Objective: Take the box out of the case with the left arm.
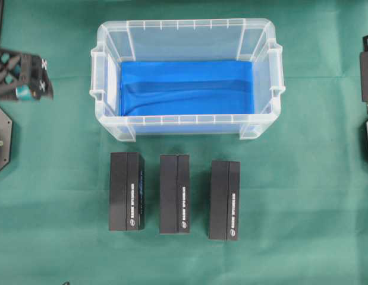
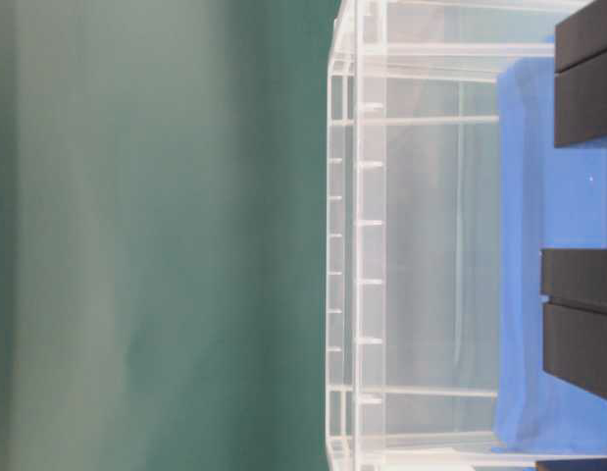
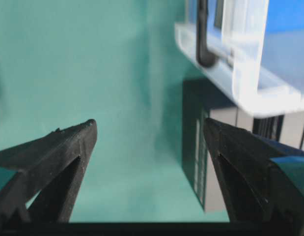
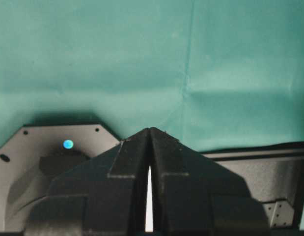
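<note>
Boxes number three: slim black rectangular cardboard boxes with white lettering, standing in a row on the green cloth worktop just in front of the large clear plastic case. Left box, middle box and right box are apart from one another, and none is inside the case, whose bright blue lining lies bare. One case, two grippers. The black lattice left gripper with teal pads is released, its two fingers spread wide over the cloth, holding nothing, near the case's corner and the left box. In the overhead view it sits at the far left edge. The black right gripper is clenched on nothing, above the cloth.
</note>
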